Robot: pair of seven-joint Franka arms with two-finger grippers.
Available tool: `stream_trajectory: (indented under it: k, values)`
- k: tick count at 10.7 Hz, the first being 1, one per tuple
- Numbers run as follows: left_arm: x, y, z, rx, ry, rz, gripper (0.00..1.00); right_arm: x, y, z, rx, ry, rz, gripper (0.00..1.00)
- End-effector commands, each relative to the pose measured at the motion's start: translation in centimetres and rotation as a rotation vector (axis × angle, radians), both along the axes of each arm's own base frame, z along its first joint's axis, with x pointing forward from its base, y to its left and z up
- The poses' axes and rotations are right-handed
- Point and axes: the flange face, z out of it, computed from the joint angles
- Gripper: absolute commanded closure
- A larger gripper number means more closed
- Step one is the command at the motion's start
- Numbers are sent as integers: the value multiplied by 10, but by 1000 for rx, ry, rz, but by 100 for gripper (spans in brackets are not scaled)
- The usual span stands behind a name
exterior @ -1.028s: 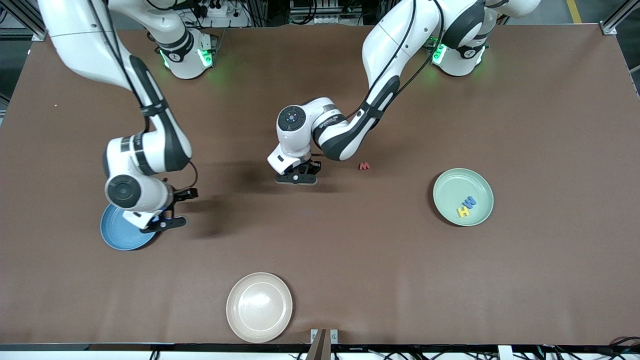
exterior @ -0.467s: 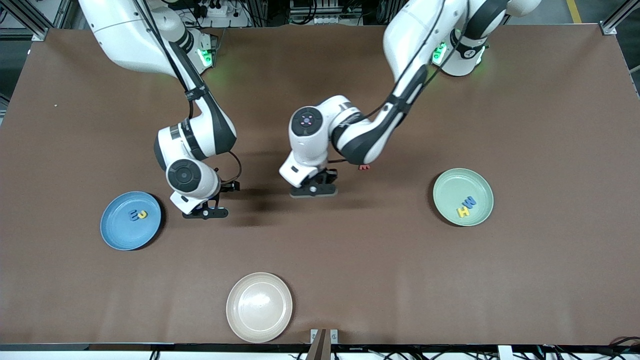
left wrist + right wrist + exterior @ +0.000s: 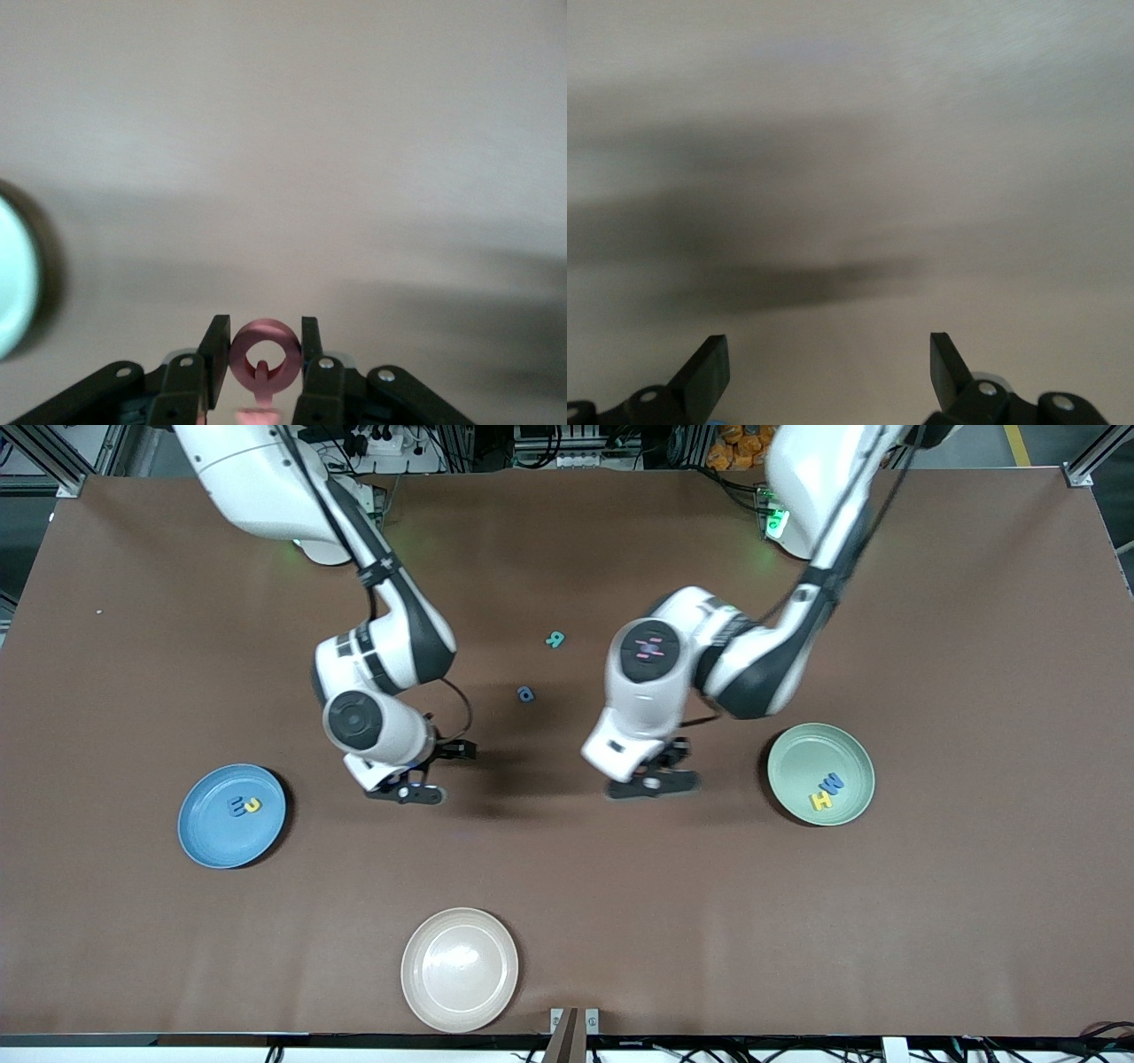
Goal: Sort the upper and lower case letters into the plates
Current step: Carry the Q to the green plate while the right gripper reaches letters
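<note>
- I see the left gripper [image 3: 261, 359] up over bare brown table [image 3: 974, 646] beside the pale mint green round plate [image 3: 802, 744], jaws pinched on a small pink-red chunky letter [image 3: 264, 354].
- In that plate lie a yellow H [image 3: 821, 801] and a blue W [image 3: 833, 784].
- The right gripper [image 3: 828, 367] hangs over bare table, jaws spread wide, holding nothing.
- The sky blue round plate [image 3: 208, 841], toward the right arm's end, holds two small letters [image 3: 244, 806].
- A teal letter [image 3: 555, 638] and a blue letter [image 3: 526, 693] lie loose mid-table.
</note>
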Motion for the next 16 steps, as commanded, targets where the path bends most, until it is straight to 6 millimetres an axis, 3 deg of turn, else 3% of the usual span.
stream_trajectory:
  k: [1,3,7,11,13,15,16]
  values:
    - [2,73,15,-22,45,18,100,-10,69,-7,-5,-21,-95,0]
    - [13,112,2,-15,77,37,100,-23,116,-6,-8,-35,-180,0]
    - [25,190,-31,18,145,35,100,-61,203,-26,46,-116,-228,0]
    - [27,250,-64,27,202,78,100,-81,234,-29,33,-102,-448,0]
    - [28,274,-78,32,225,104,87,-83,254,-18,47,-97,-618,0]
    - [31,289,-83,31,232,127,86,-89,273,-17,50,-88,-763,0]
    - [33,294,-83,26,220,135,77,-93,280,-21,45,-83,-830,0]
